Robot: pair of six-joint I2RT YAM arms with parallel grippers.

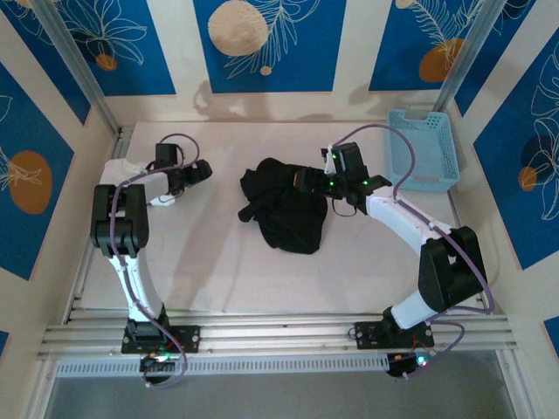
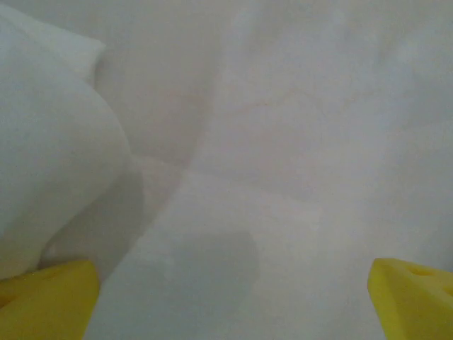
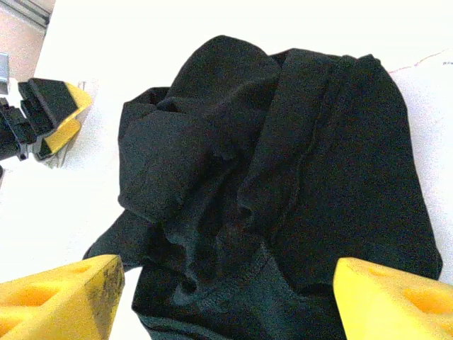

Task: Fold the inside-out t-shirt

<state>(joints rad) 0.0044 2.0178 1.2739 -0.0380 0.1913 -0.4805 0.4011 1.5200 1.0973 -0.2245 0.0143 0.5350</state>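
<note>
The inside-out t-shirt, seemingly soft, light and limp, lay crumpled mid-frame on the desk, probably best pinched at its hem edge, with the right fingers spread wide just above it and the left fingers fully spread at left, both empty.

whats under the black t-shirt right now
The black t-shirt lies crumpled in a heap on the white table, and bare tabletop shows beside it. Whatever is beneath the heap itself is covered by the cloth, so that cannot be told.
</note>
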